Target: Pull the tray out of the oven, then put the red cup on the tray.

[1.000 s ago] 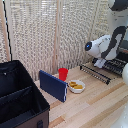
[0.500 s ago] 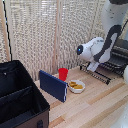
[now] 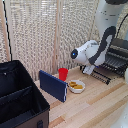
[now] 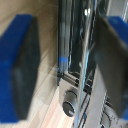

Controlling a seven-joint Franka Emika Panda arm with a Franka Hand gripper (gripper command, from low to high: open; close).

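Leftward since the earlier frame, the arm leaves the oven; tray drawn out at right. Gripper parted, empty. Next: reach the red cup, centre.

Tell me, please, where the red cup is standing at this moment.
In the exterior view the red cup stands on the wooden table near the middle, just behind the blue book and beside the white bowl of yellow snacks.

The exterior view looks down across the table from some way off, the oven at three o'clock. The wrist view sits close against the oven's tray; both share it.
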